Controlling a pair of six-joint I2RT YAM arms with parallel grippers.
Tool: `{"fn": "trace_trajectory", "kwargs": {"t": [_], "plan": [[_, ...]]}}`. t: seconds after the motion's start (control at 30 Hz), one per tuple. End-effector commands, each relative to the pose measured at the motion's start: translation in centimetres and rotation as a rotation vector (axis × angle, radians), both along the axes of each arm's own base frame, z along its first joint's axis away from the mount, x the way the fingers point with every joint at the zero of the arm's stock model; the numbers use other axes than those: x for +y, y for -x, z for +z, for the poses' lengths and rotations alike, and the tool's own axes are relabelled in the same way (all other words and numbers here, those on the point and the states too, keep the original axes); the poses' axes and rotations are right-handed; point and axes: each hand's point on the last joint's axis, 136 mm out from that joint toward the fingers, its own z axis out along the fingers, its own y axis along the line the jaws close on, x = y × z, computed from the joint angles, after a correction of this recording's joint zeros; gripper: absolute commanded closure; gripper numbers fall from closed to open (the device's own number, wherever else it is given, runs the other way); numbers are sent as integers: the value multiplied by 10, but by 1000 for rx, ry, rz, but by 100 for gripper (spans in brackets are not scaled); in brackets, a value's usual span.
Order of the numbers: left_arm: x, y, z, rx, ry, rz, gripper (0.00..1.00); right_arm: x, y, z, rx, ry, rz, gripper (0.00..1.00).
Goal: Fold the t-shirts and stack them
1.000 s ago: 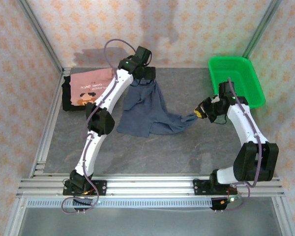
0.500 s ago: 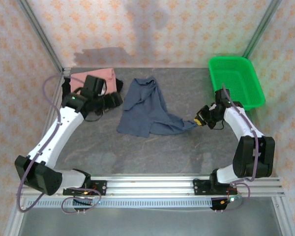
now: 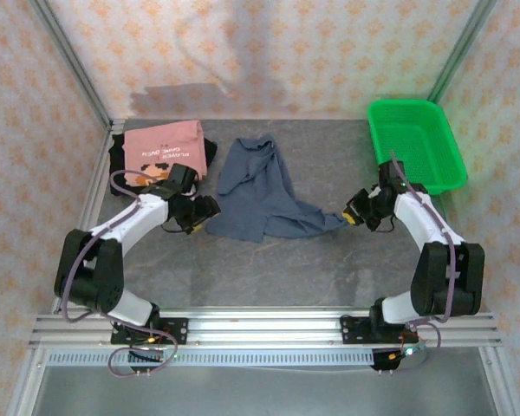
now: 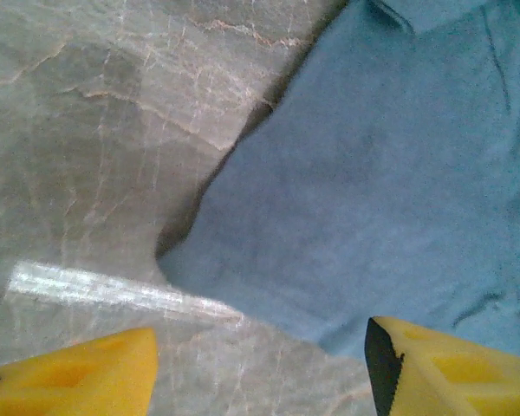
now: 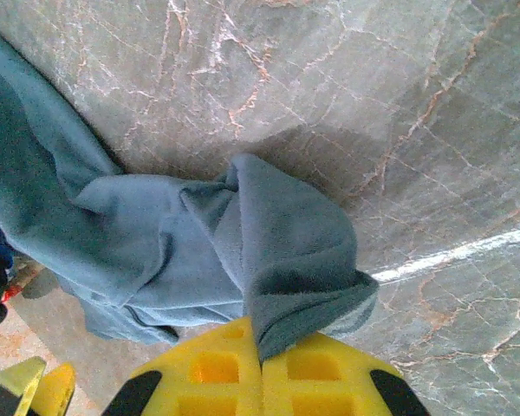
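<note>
With right fingers clamped on a corner of the blue shirt at mid-bench, lower left fingers, apart and empty, onto the left hem, pinch fully, then spread flat before folding.

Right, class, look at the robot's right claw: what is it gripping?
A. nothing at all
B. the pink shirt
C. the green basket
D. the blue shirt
D: in the right wrist view, the right claw is shut on a bunched corner of the blue shirt, with the cloth pinched between its yellow fingers.
</note>
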Motion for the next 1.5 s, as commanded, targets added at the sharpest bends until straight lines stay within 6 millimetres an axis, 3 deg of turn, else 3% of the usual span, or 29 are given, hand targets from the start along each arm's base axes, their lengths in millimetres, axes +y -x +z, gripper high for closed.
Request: {"fn": "trace_trajectory", "kwargs": {"t": [0.0, 0.23, 0.4, 0.47, 0.57, 0.6, 0.7, 0.83, 0.93, 1.03, 1.13, 1.23, 1.3, 1.37, 1.47], "plan": [[-1, -10, -12, -13, 12, 1, 38, -5, 4, 1, -22, 29, -6, 98], [1, -11, -33, 41, -7, 9, 44, -7, 8, 0, -25, 37, -22, 98], [-2, -9, -42, 62, 12, 11, 55, -7, 7, -2, -28, 37, -35, 98], [-8, -10, -41, 58, 45, 4, 65, -7, 5, -3, -32, 33, -43, 98], [-18, -10, -36, 47, 99, -18, 88, -7, 2, -4, -34, 29, -50, 98], [-19, -9, -31, 43, 106, -26, 97, -6, 2, -4, -35, 24, -52, 98], [-7, -8, -2, 3, 58, -35, 100, -3, 1, 1, -46, 10, -45, 98], [35, -9, 77, -143, -21, 52, 100, 12, 5, 14, -78, -26, 8, 98], [72, 3, 130, -226, -102, 121, 100, 36, 20, 17, -72, -54, 89, 98], [97, 17, 158, -275, -140, 192, 100, 67, 40, 11, -46, -66, 193, 95], [108, 28, 160, -285, -165, 217, 100, 80, 62, -10, 30, -50, 255, 90], [109, 36, 141, -243, -145, 241, 100, 68, 70, -29, 84, 4, 209, 86], [107, 34, 141, -270, -116, 255, 100, 64, 62, -26, 51, -4, 170, 90], [104, 30, 153, -331, -100, 252, 100, 59, 51, -17, -7, -4, 124, 92], [105, 29, 168, -361, -124, 215, 100, 44, 48, -12, -25, 9, 36, 73]]}}
